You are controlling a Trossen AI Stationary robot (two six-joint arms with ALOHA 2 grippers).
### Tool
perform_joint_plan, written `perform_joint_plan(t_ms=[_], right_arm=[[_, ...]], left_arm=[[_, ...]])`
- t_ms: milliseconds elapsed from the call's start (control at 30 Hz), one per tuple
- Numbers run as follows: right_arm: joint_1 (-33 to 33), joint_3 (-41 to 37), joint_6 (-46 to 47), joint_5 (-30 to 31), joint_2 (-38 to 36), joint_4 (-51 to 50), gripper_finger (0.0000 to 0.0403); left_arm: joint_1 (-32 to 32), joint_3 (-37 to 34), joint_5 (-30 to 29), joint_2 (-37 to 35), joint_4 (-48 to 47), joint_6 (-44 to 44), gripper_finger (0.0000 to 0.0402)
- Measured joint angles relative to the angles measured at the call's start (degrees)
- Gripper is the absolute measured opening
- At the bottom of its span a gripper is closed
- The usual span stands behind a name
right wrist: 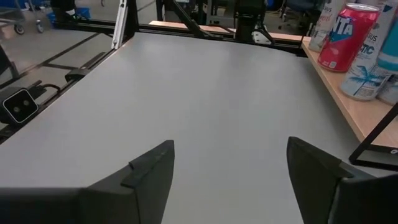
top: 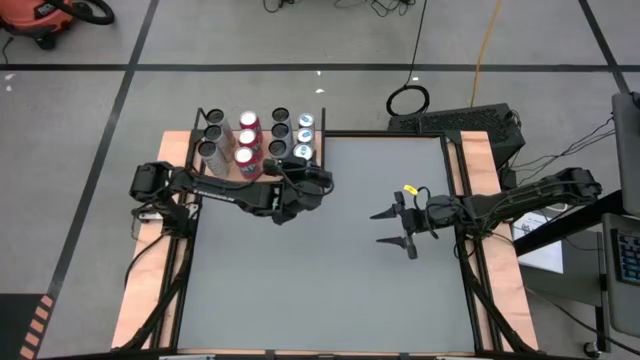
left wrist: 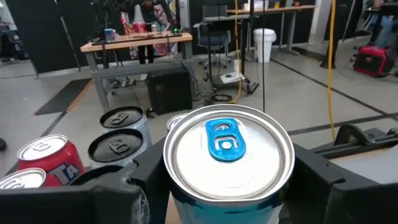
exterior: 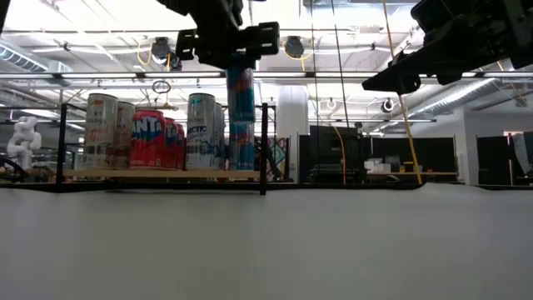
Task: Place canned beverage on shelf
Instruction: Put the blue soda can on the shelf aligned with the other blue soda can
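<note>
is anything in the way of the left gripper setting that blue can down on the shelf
Nothing visible blocks it. The left gripper holds the blue can above the shelf's near corner; the neighbouring cans stand beside that spot, close but not under it.

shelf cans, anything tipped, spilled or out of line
Nothing stands out. The cans on the shelf stand upright in rows with no spill. The left gripper holds the blue-tabbed can upright at the shelf's edge; the right gripper waits open.

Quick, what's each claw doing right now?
Left gripper: jaws shut on a blue-tab can at the shelf.
Right gripper: jaws open, empty, above the table.
</note>
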Motion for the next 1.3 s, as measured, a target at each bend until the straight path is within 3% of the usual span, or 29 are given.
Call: perform_joint_plan(t_ms=[600,867,1300], right_arm=[[0.0,0.0,0.26,0.0,0.02,-0.02,0.0242],[0.0,0.0,0.26,-0.02,0.02,-0.07,0.0242],[0.0,0.0,0.04,-0.02,0.02,-0.18,0.0242]], left_arm=[[2.27,0.03,4.69,2.18,-0.77,-0.19,0.0227],[3.48,0.04,5.28,3.8,-5.77,-7.45,0.0227],[5.33,0.01,8.14,7.13,-5.48,-7.78,0.0227]])
